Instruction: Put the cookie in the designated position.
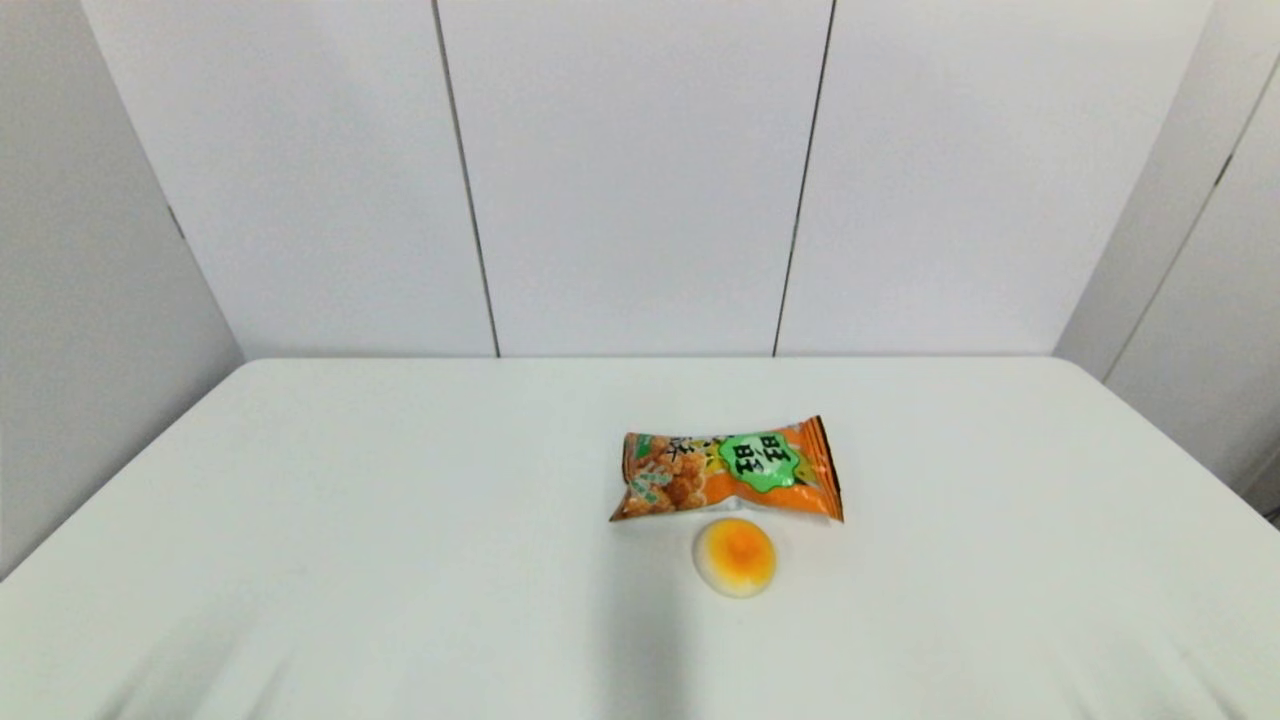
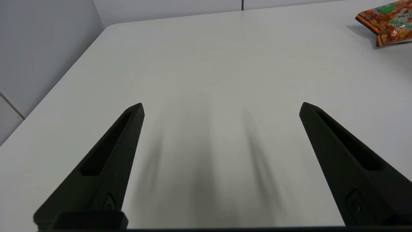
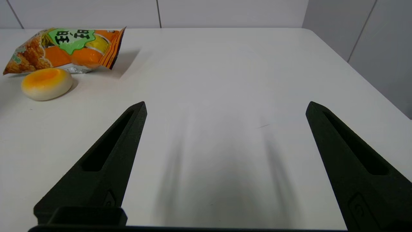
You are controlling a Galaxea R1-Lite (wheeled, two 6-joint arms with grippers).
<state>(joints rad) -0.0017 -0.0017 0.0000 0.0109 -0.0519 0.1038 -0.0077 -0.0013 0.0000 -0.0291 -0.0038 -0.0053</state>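
From my head camera, the cookie (image 1: 728, 470) lies flat on the worktop (image 1: 350, 520) a little right of centre, its long axis running 9 to 3 o'clock. The small yellow-orange dome (image 1: 735, 557) sits just beside it at its 6 o'clock edge; neither tool shows here.

From my left wrist, my left tool (image 2: 221, 108) is spread wide over bare worktop, and only a corner of the packet (image 2: 389, 19) shows, well off at about 1 o'clock.

From my right wrist, my right tool (image 3: 226, 107) is also spread wide and empty. The packet (image 3: 67, 50) lies whole at about 10 o'clock, so I judge my right arm the nearer one.
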